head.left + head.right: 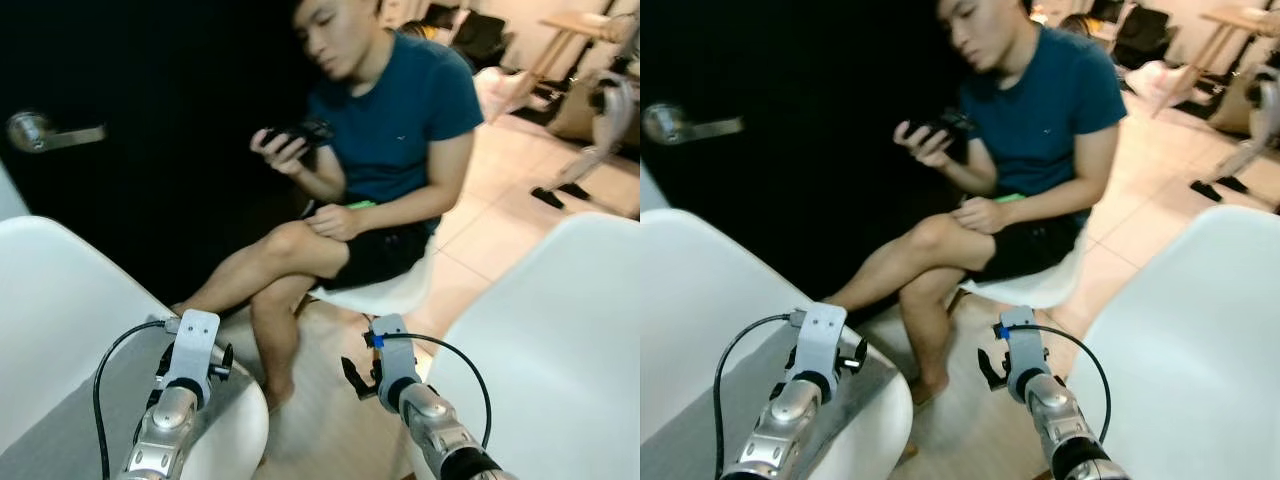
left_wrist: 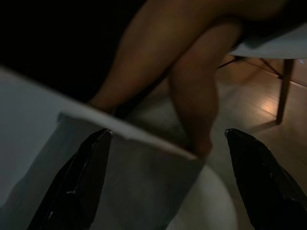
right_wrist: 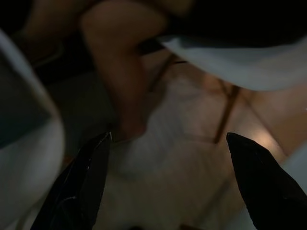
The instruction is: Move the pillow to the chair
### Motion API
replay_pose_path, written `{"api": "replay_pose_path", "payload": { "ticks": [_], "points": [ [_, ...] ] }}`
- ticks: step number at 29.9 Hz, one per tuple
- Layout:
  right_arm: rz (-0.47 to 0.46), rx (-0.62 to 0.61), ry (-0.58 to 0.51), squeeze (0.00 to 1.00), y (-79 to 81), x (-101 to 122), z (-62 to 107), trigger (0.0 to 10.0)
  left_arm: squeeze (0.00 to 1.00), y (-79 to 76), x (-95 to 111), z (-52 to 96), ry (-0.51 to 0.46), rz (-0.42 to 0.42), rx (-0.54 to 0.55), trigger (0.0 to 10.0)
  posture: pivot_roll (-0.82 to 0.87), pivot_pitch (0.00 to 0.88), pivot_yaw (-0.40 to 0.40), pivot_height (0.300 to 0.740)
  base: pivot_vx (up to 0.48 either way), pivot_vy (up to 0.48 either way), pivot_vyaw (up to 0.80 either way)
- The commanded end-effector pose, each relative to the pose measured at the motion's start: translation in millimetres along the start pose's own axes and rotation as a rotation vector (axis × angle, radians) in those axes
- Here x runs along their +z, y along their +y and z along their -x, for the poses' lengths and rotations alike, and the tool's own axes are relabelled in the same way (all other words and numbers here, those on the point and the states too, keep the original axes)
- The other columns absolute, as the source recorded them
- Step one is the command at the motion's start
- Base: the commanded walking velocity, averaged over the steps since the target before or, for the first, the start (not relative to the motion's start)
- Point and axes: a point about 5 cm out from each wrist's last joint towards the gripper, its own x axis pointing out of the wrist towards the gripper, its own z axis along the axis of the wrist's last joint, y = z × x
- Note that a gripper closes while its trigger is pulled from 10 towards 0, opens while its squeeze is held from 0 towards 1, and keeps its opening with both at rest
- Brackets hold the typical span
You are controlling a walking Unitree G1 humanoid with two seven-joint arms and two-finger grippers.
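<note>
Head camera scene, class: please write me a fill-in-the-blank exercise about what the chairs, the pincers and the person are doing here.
1. The grey pillow lies on the white chair on the robot's ____ side.
2. The person sits on a white ____.
3. The left pincer has its fingers ____.
4. The right pincer hangs over the wooden ____.

Missing words: left; chair; open; floor

The right wrist view is blurred, and the frame edge crops the white chair (image 1: 560,330) at right.
</note>
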Motion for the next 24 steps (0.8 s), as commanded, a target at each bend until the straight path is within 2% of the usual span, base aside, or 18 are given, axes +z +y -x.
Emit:
{"api": "replay_pose_path", "payload": {
  "ticks": [1,12,19,24],
  "points": [
    [-0.004,-0.007,0.026,0.0,-1.2,-6,1.9,10.0,0.0,-2.3,-2,-0.2,0.007,-0.007,-0.013,10.0,0.06,0.041,-0.044,0.74,0.0,0.0,-0.8],
    [0.009,-0.005,0.038,0.0,-3.7,-5,1.3,10.0,0.0,-2.7,-1,-1.0,0.006,0.006,-0.007,10.0,0.06,0.042,-0.048,0.74,0.0,0.0,-0.8],
    [-0.003,-0.03,0.047,0.0,-11.2,-2,0.8,10.0,0.0,-2.4,4,-5.9,0.0,0.011,-0.001,10.0,0.07,0.031,-0.044,0.74,0.0,0.0,-0.8],
    [-0.029,-0.048,0.038,0.0,-9.0,1,-1.3,10.0,0.0,4.0,6,-8.2,-0.001,0.001,-0.002,10.0,0.07,0.037,-0.008,0.74,0.0,0.0,-0.8]
  ]
}}
